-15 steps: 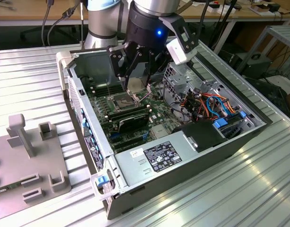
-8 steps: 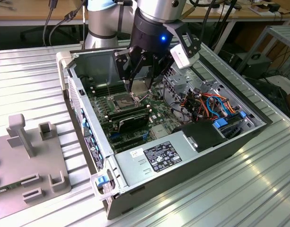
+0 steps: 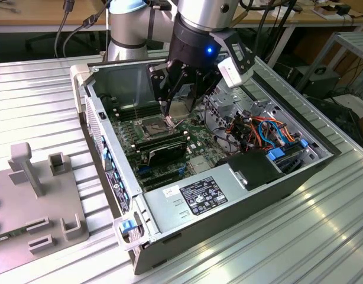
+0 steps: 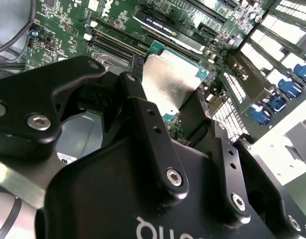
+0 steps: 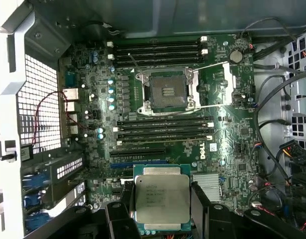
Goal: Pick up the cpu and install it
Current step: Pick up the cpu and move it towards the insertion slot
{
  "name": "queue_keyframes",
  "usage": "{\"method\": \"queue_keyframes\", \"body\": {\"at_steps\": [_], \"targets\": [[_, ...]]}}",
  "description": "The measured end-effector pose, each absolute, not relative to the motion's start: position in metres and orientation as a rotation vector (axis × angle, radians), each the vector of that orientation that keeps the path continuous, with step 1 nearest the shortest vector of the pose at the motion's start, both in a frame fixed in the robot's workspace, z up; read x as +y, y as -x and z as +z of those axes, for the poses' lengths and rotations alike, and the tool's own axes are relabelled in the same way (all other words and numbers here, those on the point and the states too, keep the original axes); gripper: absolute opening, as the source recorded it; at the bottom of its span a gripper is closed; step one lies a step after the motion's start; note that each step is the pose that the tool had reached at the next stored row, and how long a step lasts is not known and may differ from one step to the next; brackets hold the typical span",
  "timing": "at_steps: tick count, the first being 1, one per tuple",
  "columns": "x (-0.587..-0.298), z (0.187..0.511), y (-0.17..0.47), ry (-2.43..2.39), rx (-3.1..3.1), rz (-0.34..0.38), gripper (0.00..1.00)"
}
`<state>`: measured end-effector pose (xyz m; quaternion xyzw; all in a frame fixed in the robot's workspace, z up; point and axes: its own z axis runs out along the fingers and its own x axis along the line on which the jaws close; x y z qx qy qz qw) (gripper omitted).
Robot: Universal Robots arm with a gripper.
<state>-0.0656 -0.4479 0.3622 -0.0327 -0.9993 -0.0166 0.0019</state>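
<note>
Ribbed metal table (image 3: 39, 89): grey fixture plate (image 3: 10, 201) at the exterior view's left, open computer case (image 3: 187, 236) right of it. Inside, my gripper (image 3: 169, 116) clamps the cpu (image 5: 162, 200), square, grey lid facing my wrist, flat over the motherboard (image 5: 228, 134), apart from the open socket (image 5: 167, 90).
</note>
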Motion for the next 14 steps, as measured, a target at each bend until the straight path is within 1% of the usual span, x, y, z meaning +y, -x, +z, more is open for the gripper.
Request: {"method": "queue_keyframes", "body": {"at_steps": [8,14], "targets": [[-0.447,0.362,0.065,0.102,-3.136,-0.052,0.55],[-0.433,0.359,0.065,0.102,-3.136,-0.044,0.55]]}}
